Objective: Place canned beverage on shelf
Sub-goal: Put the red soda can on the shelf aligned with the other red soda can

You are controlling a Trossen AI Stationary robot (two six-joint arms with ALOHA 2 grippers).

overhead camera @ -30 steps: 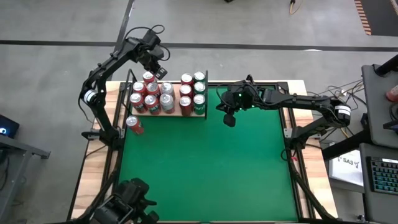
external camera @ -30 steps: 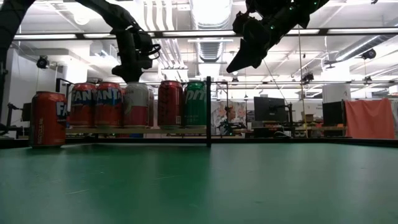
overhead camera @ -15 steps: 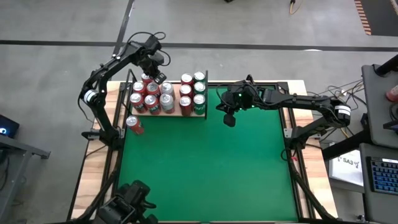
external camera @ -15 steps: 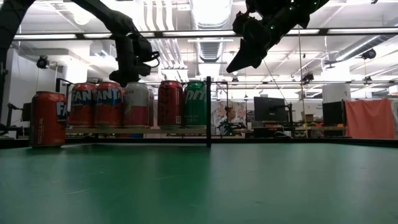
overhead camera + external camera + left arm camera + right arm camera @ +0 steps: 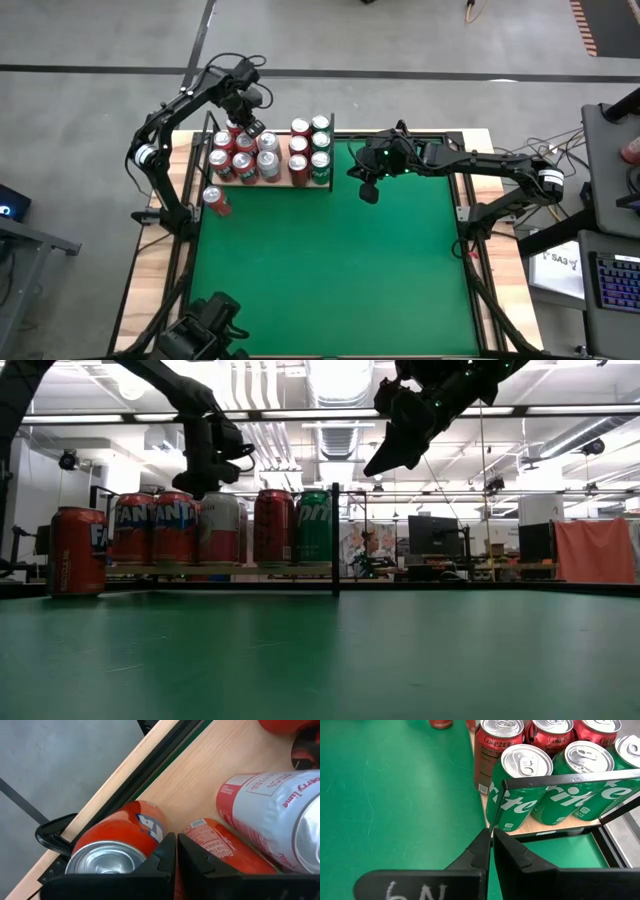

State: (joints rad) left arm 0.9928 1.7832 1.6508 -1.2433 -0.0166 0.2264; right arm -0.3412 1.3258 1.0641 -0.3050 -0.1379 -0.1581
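The shelf [image 5: 283,150], a pale wood panel with thin black rods, stands at the table's far left and bears several upright cans: orange, red, silver and green. One red can [image 5: 215,200] stands apart on the table near the shelf's left end; it also shows in the low view [image 5: 78,550]. My left gripper [image 5: 250,127] is shut and hangs over the shelf's far-left orange cans [image 5: 115,842], its tips at can-top height [image 5: 197,490]. My right gripper [image 5: 368,193] is shut and empty, high above the green felt, right of the shelf. My left gripper points its shut fingers [image 5: 165,852] down, slanting, between two orange cans at the shelf's far left. I cannot tell whether they touch a can.
The shelf's black rod frame [image 5: 335,540] stands at its right end, in front of the green cans [image 5: 520,785]. The green felt [image 5: 330,270] spreads near and right of the shelf. Pale wooden strips run along the table's sides [image 5: 160,260].
My left gripper has shifted a little toward the table's left edge over the shelf's far cans and has tipped slightly. It stays shut. The shelf's back-left orange can has shifted a little to the left; the other cans and my right arm have kept still.
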